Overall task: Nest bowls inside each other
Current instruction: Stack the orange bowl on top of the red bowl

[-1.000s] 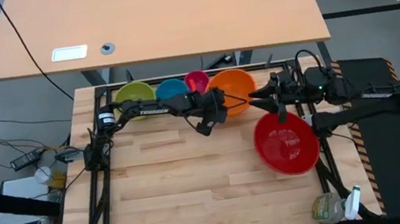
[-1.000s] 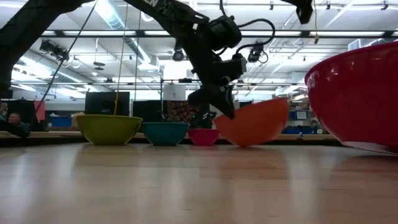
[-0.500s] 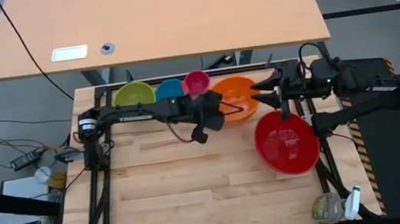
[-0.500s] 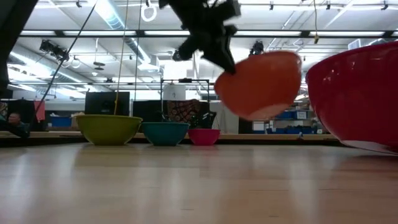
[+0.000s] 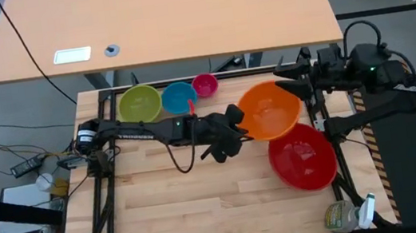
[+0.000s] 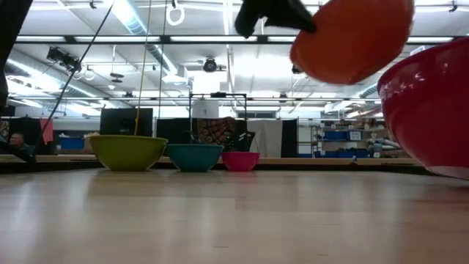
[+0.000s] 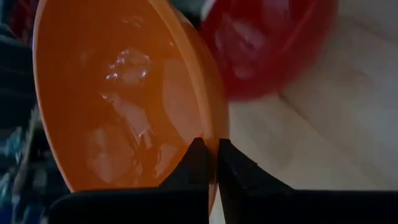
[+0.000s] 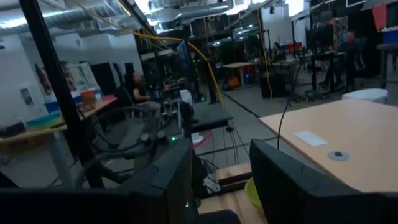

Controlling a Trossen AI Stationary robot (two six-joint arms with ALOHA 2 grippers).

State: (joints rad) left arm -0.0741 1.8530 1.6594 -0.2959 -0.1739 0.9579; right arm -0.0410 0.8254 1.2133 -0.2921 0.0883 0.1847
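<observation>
My left gripper (image 5: 243, 122) is shut on the orange bowl (image 5: 270, 110), which hangs high above the table, next to and partly over the far rim of the big red bowl (image 5: 303, 158). The red bowl rests on the table at the right. The yellow-green bowl (image 5: 139, 104), blue bowl (image 5: 179, 97) and pink bowl (image 5: 205, 85) stand in a row on their bases along the far edge. My right gripper (image 5: 283, 88) hovers open at the far right, nothing between its fingers (image 8: 168, 180). My left gripper pinches the orange bowl's rim (image 7: 214, 134) on the side toward the table's left, one finger (image 7: 198, 163) inside the bowl and one (image 7: 229, 163) outside. The fingers reach in from the left, slanting a little downward. The bowl (image 6: 352, 37) is lifted clear and tilted.
A black frame (image 5: 187, 80) runs along the table's far edge and sides. A spray bottle (image 5: 348, 215) stands at the near right corner. Bare wood (image 5: 194, 191) fills the table's middle and near part. A second tabletop (image 5: 163, 18) stands beyond the far edge.
My left gripper has lifted the orange bowl off the far-edge row, carrying it up and toward the table's right and near side, next to the red bowl, and it has rolled a little. My right gripper has risen and drawn back toward the right edge.
</observation>
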